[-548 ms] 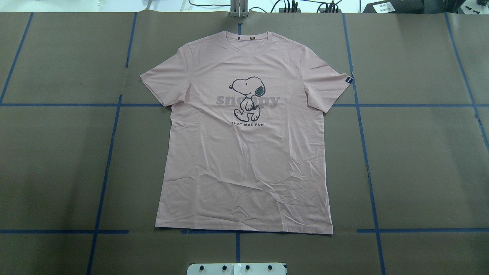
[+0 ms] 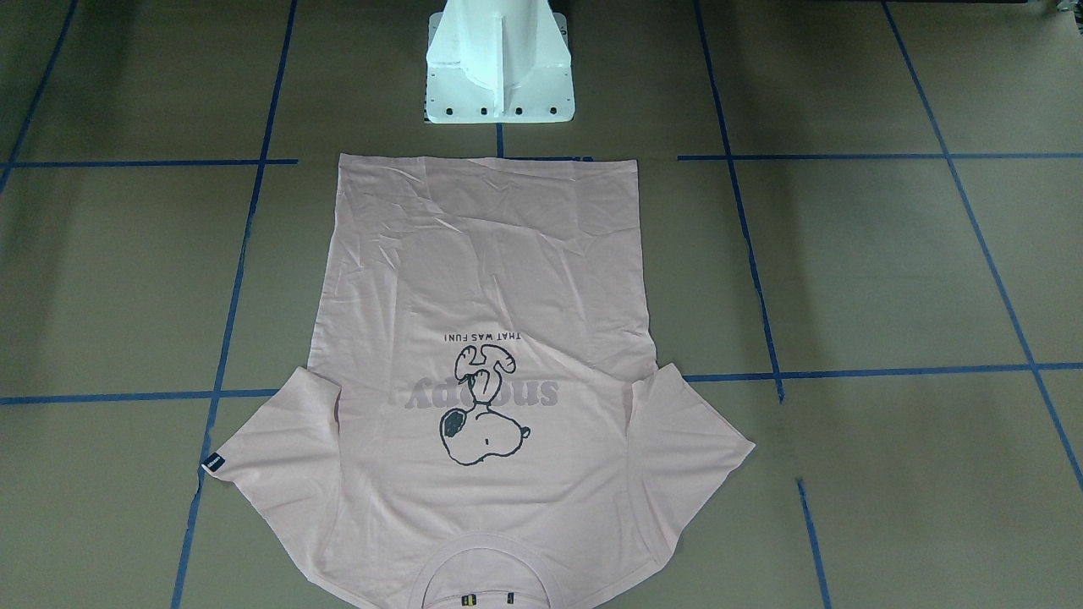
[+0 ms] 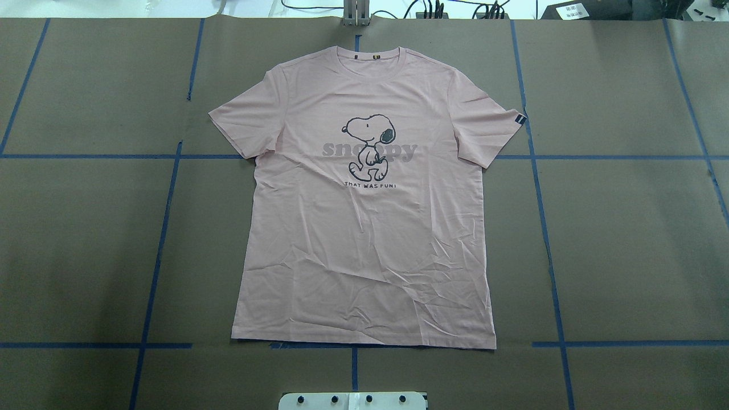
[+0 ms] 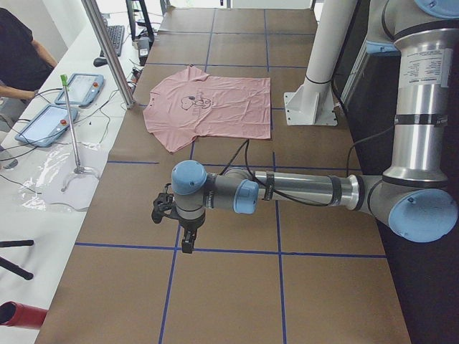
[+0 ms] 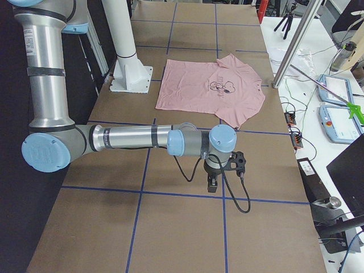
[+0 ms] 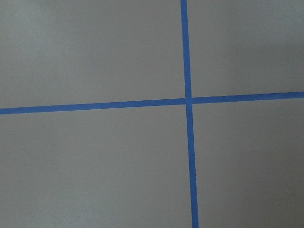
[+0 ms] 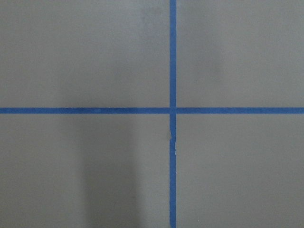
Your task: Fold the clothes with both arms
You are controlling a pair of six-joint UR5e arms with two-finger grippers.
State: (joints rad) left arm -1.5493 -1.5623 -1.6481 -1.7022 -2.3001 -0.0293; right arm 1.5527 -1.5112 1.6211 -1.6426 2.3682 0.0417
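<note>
The pale pink T-shirt lies flat and face up on the brown table, Snoopy print showing, collar at the far edge, hem toward the robot base; it also shows in the front view. My left arm reaches out low over the table's left end, well away from the shirt, its gripper pointing down; I cannot tell if it is open or shut. My right arm mirrors it at the right end, gripper pointing down, state not readable. Both wrist views show only bare table.
Blue tape lines grid the brown table cover. The white pedestal base stands just behind the shirt's hem. A side bench holds tablets and cables, with a person seated there. A metal post stands near the shirt's sleeve.
</note>
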